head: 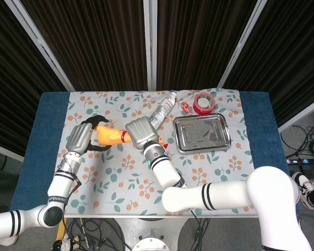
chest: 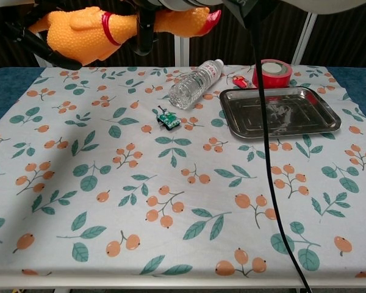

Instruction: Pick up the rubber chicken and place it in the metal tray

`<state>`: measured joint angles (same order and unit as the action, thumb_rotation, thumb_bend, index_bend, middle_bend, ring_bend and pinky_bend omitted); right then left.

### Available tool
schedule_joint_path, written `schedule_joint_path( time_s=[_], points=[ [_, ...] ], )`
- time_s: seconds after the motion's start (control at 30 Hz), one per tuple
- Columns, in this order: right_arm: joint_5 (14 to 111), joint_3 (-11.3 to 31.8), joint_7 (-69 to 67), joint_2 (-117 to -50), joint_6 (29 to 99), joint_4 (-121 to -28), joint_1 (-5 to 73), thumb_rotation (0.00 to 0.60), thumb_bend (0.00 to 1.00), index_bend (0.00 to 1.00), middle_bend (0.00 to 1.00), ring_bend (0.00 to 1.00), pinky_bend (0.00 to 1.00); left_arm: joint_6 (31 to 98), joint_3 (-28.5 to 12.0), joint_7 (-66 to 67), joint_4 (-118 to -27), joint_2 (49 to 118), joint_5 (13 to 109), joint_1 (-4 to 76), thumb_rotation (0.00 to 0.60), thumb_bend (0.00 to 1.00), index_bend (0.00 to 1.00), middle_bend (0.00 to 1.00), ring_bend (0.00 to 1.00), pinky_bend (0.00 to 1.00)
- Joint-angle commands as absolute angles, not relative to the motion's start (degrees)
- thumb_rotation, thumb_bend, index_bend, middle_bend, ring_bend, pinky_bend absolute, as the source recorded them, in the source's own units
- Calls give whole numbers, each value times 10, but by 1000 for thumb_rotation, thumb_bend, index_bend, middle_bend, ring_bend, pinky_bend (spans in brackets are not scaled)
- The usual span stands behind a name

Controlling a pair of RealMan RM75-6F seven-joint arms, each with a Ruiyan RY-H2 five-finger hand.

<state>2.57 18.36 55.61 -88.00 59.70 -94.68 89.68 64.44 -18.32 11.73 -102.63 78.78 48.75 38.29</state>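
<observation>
The orange rubber chicken [head: 109, 135] with a red collar hangs in the air over the left part of the table; in the chest view the chicken [chest: 88, 32] fills the top left. My right hand [head: 140, 131] grips its head end. My left hand [head: 79, 137] has its dark fingers [chest: 51, 58] curled around the tail end. The metal tray [head: 179, 145] lies flat at the right of the flowered cloth, and its inside [chest: 293, 125] holds nothing.
A lying water bottle [chest: 195, 84] and a red tape roll [chest: 271, 72] sit behind the tray, with a small red item [chest: 240, 80] between them. A small green part [chest: 168, 119] lies mid-table. A black cable [chest: 265, 159] hangs down in front of the chest camera.
</observation>
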Motion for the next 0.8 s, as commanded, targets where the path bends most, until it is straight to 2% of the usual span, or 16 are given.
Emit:
schedule_joint_path(
  time_s=[0.03,0.13,0.2,0.27,0.3,0.4,0.47,0.5,0.57,0.63,0.7,0.8],
  points=[
    [28,182,558,-880,599,-950,896,600,428,940,812,831,1000,656,-184,112,-1016,798,494,381,437,330,536,534,457,450],
    [28,183,556,-877,601,-954,895,600,428,940,812,831,1000,659,-181,113,-1007,803,499,381,450,409,643,653,582,563],
    [28,183,556,-875,601,-958,894,600,428,940,812,831,1000,663,-179,116,-1002,806,502,381,493,441,704,718,647,627],
    [28,183,555,-873,602,-962,892,600,428,940,812,831,1000,665,-177,119,-997,809,503,381,574,474,769,784,700,663],
    [28,182,555,-873,602,-963,892,600,428,940,812,831,1000,666,-178,119,-996,811,503,381,596,484,793,808,717,675],
    [29,181,556,-871,603,-966,891,600,428,940,812,831,1000,666,-177,121,-996,811,504,380,595,491,814,827,733,694],
    [30,180,555,-870,604,-967,890,600,428,940,812,831,1000,666,-174,121,-1000,809,503,378,528,480,716,738,656,682],
    [30,180,555,-869,604,-967,889,600,427,940,812,831,1000,661,-172,123,-1005,805,499,377,491,442,603,649,574,650],
    [31,179,555,-867,605,-967,888,600,428,940,812,831,1000,645,-170,125,-1019,792,485,377,472,314,376,460,403,546],
    [32,178,554,-866,604,-967,886,600,428,940,812,831,1000,642,-172,121,-1023,786,482,377,455,185,224,289,245,415],
    [34,175,552,-862,600,-966,882,600,428,940,812,831,1000,643,-173,115,-1023,784,484,374,407,116,172,175,133,306],
    [39,173,542,-851,591,-969,872,600,428,940,812,831,1000,648,-174,97,-1019,784,497,367,351,75,156,103,76,239]
  ],
)
